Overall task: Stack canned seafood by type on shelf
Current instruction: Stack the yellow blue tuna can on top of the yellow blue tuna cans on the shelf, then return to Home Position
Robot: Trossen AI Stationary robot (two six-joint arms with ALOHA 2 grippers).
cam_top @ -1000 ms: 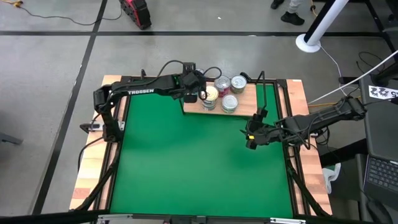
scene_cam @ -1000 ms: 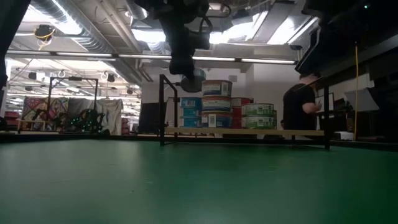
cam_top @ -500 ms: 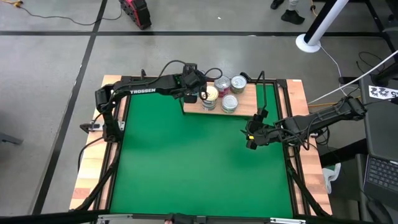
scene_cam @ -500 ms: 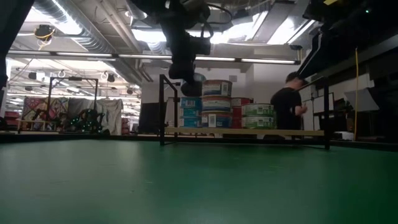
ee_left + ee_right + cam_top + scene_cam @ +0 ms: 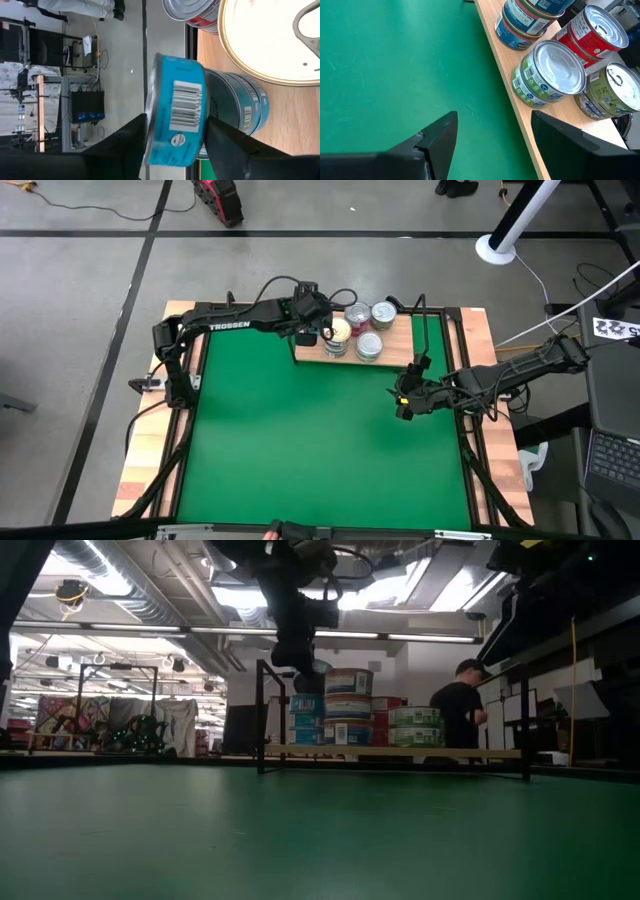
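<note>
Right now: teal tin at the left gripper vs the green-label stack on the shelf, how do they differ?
The teal tin sits between the left gripper fingers, over the teal stack; the green-label stack stands free on the shelf. Labels differ: teal-blue against green. One tin against a stack. Both are flat round tins.

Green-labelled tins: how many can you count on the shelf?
2: one green tin stacked on the other, towards the right of the shelf in the low view. More may be hidden behind.

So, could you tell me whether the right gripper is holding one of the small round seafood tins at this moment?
No: the right gripper has open, empty fingers over the green mat, beside the light-wood shelf.
</note>
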